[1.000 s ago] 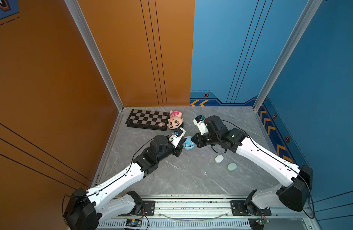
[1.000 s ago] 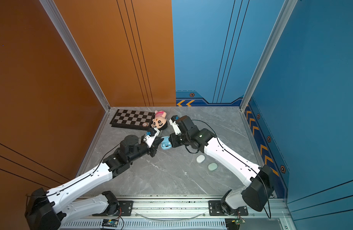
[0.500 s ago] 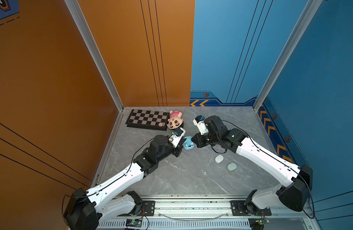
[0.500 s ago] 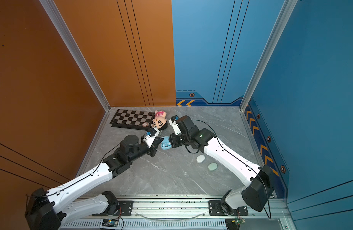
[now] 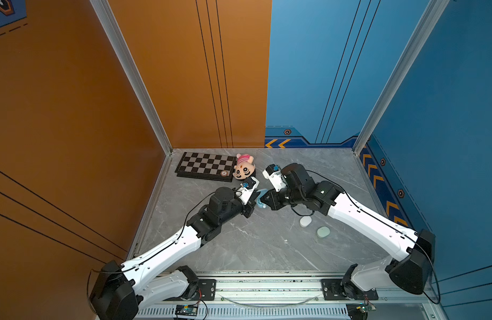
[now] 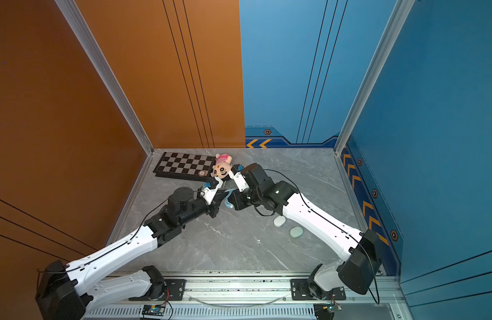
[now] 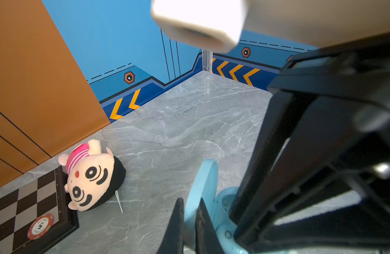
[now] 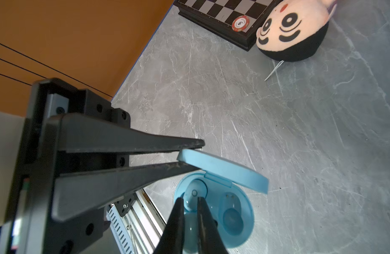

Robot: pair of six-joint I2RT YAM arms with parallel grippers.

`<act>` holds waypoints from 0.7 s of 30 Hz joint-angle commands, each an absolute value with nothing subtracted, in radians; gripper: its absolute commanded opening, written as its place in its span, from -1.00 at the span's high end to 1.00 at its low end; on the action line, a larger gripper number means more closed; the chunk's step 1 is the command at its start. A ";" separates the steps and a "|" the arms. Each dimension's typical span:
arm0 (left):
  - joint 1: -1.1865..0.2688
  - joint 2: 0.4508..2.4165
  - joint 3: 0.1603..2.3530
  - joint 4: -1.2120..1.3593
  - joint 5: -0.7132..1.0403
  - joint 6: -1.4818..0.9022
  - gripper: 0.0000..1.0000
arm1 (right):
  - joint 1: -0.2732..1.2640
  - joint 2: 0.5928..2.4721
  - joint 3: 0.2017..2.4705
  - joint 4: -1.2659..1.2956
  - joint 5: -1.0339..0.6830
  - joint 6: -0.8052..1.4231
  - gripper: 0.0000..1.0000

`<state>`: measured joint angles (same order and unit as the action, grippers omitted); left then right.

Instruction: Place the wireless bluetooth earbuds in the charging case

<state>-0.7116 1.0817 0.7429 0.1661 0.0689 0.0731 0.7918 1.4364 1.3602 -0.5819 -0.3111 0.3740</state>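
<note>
A pale blue charging case (image 8: pixel 233 233) is held open above the grey table, seen in both top views (image 5: pixel 261 200) (image 6: pixel 228 201) between the two grippers. My left gripper (image 7: pixel 189 203) is shut on the case's raised lid (image 7: pixel 206 180), holding it up. My right gripper (image 8: pixel 190 199) is shut on a pale blue earbud (image 8: pixel 194 190), whose tip sits in the case's socket nearest the left arm. The other socket (image 8: pixel 232 217) is empty. In a top view the left gripper (image 5: pixel 253 201) and the right gripper (image 5: pixel 266 200) nearly touch over the case.
A white closed case (image 5: pixel 305 221) and a mint closed case (image 5: pixel 323 232) lie under the right forearm. At the back stand a chessboard (image 5: pixel 206 166) with a red chip (image 5: pixel 224 173) and a plush head (image 5: pixel 244 170). Orange and blue walls close the cell.
</note>
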 commanded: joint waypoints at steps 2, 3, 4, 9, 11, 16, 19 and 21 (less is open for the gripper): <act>-0.707 1.062 0.762 0.209 0.079 0.059 1.00 | 0.775 1.415 1.348 -0.586 -0.273 0.379 0.70; -0.706 1.062 0.761 0.210 0.078 0.058 1.00 | 0.770 1.415 1.350 -0.585 -0.273 0.382 0.70; -0.707 1.062 0.755 0.209 0.078 0.056 1.00 | 0.765 1.413 1.350 -0.584 -0.272 0.385 0.70; -0.704 1.076 0.741 0.209 0.072 0.056 1.00 | 0.745 1.413 1.348 -0.584 -0.263 0.396 0.69; -0.706 1.088 0.737 0.209 0.073 0.054 1.00 | 0.734 1.415 1.347 -0.582 -0.263 0.403 0.70; -0.709 1.118 0.732 0.209 0.087 0.046 1.00 | 0.715 1.417 1.347 -0.571 -0.258 0.414 0.69; -0.713 1.130 0.742 0.210 0.100 0.042 1.00 | 0.713 1.424 1.347 -0.566 -0.256 0.414 0.70; -0.715 1.135 0.750 0.210 0.103 0.043 1.00 | 0.713 1.428 1.346 -0.565 -0.260 0.414 0.70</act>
<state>-0.7120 1.1336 0.7418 0.1829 0.0795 0.0555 0.7158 1.4349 1.3594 -0.5823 -0.2802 0.4011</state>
